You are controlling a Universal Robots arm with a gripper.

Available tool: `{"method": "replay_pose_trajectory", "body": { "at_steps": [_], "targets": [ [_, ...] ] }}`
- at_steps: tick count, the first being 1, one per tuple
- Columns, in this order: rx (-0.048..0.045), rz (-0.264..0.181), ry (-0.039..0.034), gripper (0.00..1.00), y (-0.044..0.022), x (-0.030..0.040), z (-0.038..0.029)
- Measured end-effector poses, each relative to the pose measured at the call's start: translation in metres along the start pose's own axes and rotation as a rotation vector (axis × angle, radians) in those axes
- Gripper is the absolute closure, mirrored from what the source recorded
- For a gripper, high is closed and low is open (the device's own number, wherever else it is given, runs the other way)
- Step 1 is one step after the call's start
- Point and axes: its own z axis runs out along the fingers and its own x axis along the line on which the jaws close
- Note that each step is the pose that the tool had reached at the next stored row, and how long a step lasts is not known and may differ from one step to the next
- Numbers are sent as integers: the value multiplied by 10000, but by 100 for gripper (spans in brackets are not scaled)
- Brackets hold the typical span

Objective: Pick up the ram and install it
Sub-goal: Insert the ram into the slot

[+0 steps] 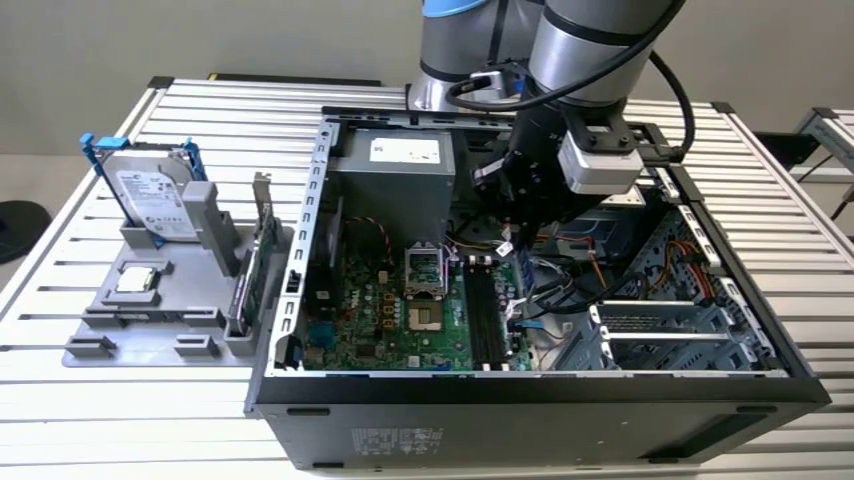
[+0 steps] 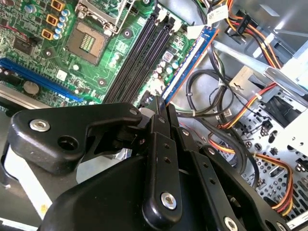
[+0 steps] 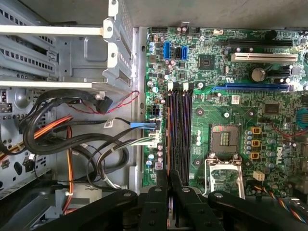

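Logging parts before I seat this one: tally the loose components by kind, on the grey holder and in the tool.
hard drive: 1
processor chip: 1
green expansion card: 1
ram, gripped in the tool: 1
Total: 4

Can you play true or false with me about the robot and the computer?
1. The pincer is holding the ram. True.
2. The hard drive is inside the computer case. False: it stands upright in the grey holder on the table, to the exterior view's left of the case.
3. The motherboard is green. True.
4. The arm is reaching over the grey holder. False: it reaches down into the open case, with the ram close beside the long black slots.
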Motion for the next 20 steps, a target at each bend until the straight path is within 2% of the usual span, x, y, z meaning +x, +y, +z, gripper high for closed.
{"method": "replay_pose_trajectory", "body": {
  "at_steps": [20],
  "targets": [
    [-1, 0, 3, 100, -1, 0, 64]
  ]
}}
